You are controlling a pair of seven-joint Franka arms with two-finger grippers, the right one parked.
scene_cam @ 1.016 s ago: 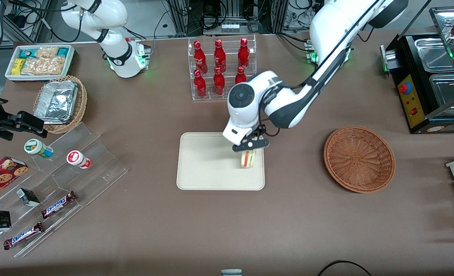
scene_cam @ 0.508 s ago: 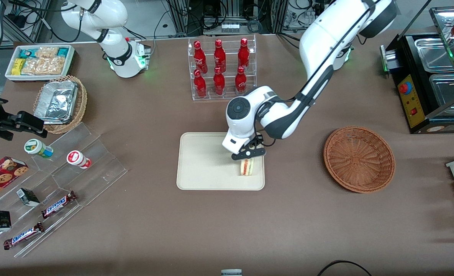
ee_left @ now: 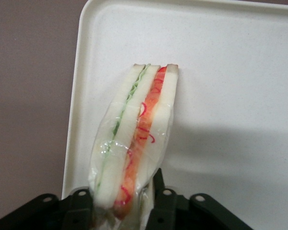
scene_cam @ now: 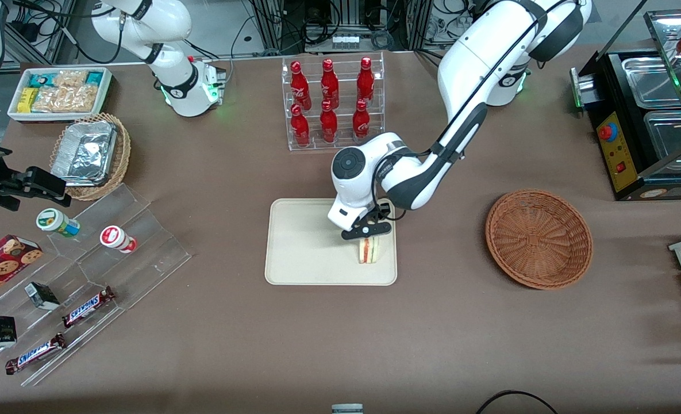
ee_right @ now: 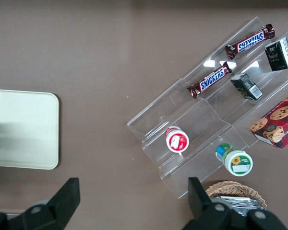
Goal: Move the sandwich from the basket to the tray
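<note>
- The gripper (scene_cam: 366, 231) hangs low over the tray (scene_cam: 300, 247), near the edge that faces the basket (scene_cam: 538, 238), with the sandwich (scene_cam: 368, 250) clamped between its fingers (ee_left: 82, 211).
- In the wrist view the fingers pinch the sandwich's flat bread faces at one end, and the wedge runs straight out from them, its red and green filling edge turned up toward the camera.
- From the front, the sandwich sits just nearer the camera than the gripper, and it stands on edge over the tray's near corner on the basket side.
- Its long axis runs along the tray's short edge, close to the rim and inside it.
- Whether its underside already touches the tray cannot be told; the wrist view shows only a soft shadow beside it on the cream surface.
- The basket sits well apart toward the working arm's end of the table (scene_cam: 443, 333), with nothing in it.
- The carry looks nearly complete; what remains appears to be the release.
- The release turns on that upright pose: once the fingers spread, the thin wedge may tip onto one bread face.
- A fall toward the tray's middle would leave it well placed, while a fall toward the rim could leave it leaning on the raised edge.
- The sandwich appears to be wrapped in clear film, which could cling to a finger as it lets go.
</note>
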